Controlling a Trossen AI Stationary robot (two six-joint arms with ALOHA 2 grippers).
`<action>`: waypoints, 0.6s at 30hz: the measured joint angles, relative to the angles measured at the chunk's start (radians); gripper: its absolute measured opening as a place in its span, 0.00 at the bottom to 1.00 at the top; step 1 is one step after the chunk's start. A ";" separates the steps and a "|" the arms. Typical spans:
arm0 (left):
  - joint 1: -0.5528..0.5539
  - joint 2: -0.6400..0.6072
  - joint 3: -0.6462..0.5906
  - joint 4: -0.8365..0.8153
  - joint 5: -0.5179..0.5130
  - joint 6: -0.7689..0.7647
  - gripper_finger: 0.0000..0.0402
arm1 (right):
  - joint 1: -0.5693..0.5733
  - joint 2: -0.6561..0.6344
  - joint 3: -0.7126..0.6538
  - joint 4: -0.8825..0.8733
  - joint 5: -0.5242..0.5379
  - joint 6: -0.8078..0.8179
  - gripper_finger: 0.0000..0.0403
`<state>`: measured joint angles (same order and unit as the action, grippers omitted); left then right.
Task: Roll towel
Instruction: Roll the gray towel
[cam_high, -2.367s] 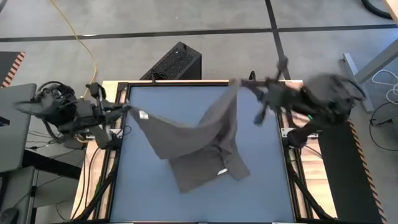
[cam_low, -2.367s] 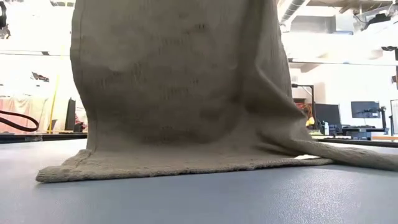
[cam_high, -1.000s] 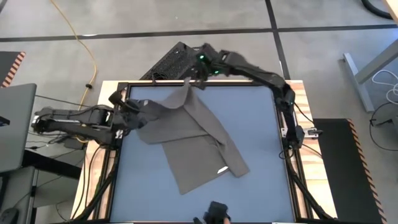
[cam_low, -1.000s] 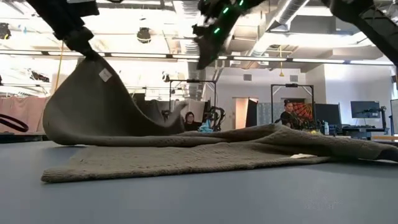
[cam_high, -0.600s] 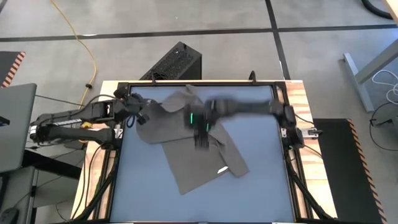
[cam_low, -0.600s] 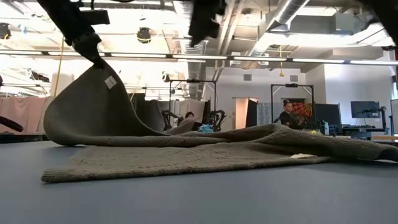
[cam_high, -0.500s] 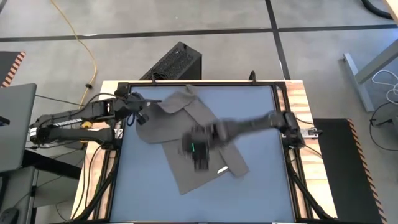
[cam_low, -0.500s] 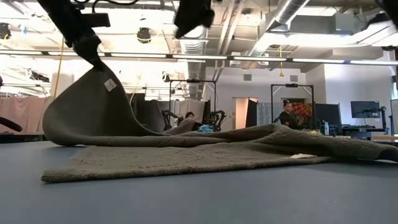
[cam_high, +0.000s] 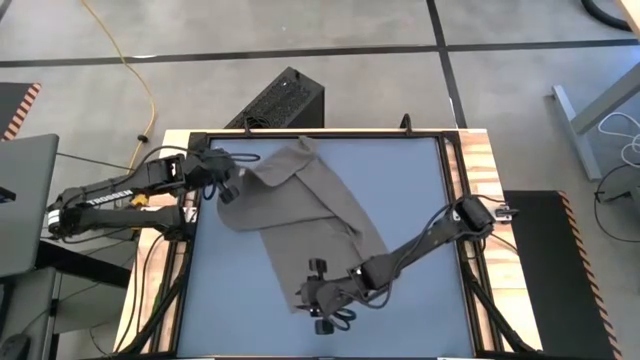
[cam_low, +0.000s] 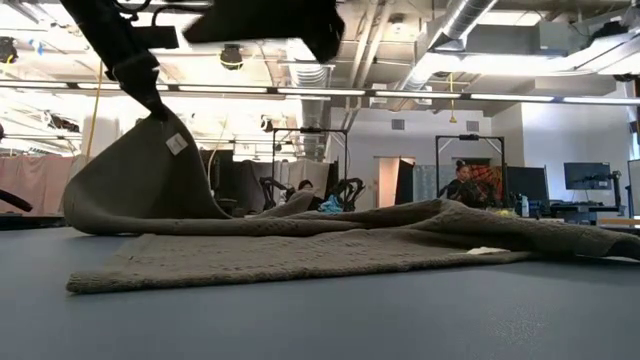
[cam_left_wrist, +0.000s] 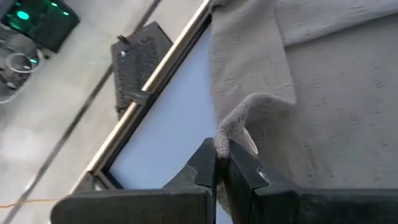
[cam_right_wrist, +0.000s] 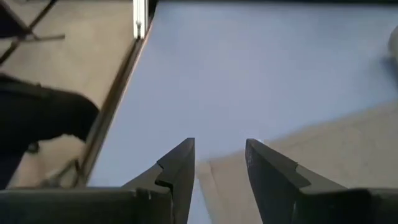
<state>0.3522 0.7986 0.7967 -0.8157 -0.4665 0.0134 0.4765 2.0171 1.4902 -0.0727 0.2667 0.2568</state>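
Observation:
The taupe towel lies slantwise on the blue table, running from the far left toward the near middle. It rests on the table, folded over itself, except for its far-left corner. That corner, which bears the white tag, is raised off the table by my shut left gripper. My right gripper is open and hovers over the towel's near corner by the table's near edge. It shows high and blurred in the low view and touches nothing. My left gripper pinches the towel's tagged corner between its two fingers, at the edge beside the white tag. It comes from the table's left side, slanting down. The corner stands lifted, and the cloth slopes down from it slack to the part lying on the table.
A black box stands on the floor beyond the far edge. A metal frame borders the table. Bare blue table surface lies right of the towel. People sit far back in the room.
My right gripper has swept fast from the far edge, over the towel, to the towel's near corner at the near edge. My left gripper has sunk a long way with the tagged corner. The rest of the towel has come down folded over itself.

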 joint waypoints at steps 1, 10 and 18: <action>0.003 0.000 0.000 0.000 0.011 -0.007 0.00 | -0.001 0.000 -0.014 0.003 -0.002 -0.004 0.43; 0.042 0.000 0.000 -0.004 0.043 -0.024 0.00 | 0.010 0.104 -0.041 0.194 -0.033 -0.082 0.58; 0.107 0.000 0.002 -0.019 0.089 -0.029 0.00 | 0.026 0.169 0.038 0.118 -0.007 -0.048 0.61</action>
<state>0.4590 0.7986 0.7982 -0.8349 -0.3772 -0.0151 0.5022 2.1864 1.5282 0.0456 0.2598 0.2089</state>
